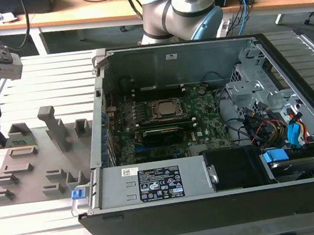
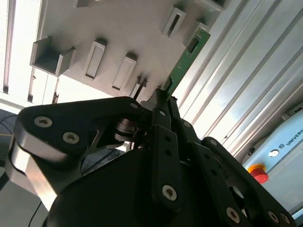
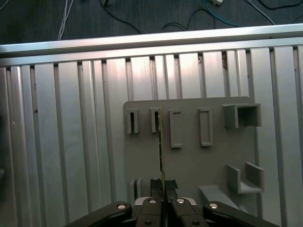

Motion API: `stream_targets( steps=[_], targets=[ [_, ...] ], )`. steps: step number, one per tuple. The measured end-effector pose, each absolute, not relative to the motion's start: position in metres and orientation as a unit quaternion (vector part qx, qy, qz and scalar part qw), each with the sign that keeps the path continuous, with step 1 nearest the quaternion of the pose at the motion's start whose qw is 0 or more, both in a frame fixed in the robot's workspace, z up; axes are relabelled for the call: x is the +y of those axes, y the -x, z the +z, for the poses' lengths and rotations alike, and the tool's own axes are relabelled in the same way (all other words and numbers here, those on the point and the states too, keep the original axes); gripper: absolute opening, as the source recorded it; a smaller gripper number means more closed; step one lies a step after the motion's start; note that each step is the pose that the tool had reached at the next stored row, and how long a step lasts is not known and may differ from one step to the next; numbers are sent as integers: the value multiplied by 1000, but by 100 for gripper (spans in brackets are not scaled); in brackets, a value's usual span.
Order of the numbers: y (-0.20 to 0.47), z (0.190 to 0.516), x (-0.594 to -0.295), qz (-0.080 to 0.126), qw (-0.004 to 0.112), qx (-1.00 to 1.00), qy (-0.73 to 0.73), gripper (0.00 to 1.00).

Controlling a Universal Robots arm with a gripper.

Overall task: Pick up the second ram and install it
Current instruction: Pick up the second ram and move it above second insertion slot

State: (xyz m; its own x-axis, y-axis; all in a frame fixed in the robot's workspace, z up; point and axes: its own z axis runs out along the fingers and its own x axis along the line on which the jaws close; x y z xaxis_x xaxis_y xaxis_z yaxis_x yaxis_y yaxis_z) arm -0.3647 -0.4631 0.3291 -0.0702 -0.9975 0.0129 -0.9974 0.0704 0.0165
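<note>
Progress is early, by my reading. The end effector [image 3: 163, 185] is raised above the grey holder tray [image 3: 199, 170], and its two fingers look pressed together on the second ram [image 3: 161, 142], pinching the thin board near one end. In the first wrist view the stick runs edge-on from the fingers toward one of the tray's small slots, and I judge it gripped and already lifted clear. The tray lies on the ribbed metal tabletop [image 1: 45, 232] at the exterior view's left. The open computer case [image 1: 213, 216] sits beside it, toward that view's right. The carry across and the seating on the motherboard [image 1: 203, 124] are not yet done.

Several things I cannot settle from here. In the second wrist view the green stick [image 2: 185, 59] shows only its far part; the near end is hidden behind the black fingers. Dark chips are in sight on its green face. In the exterior view I cannot pick out the memory slots on the board, nor tell whether another stick is already seated.
</note>
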Motion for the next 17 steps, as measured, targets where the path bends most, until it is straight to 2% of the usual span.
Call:
stream_targets(
  steps=[17],
  targets=[
    [365, 354, -463, -2, 10, -731, -682, 14]
  ],
)
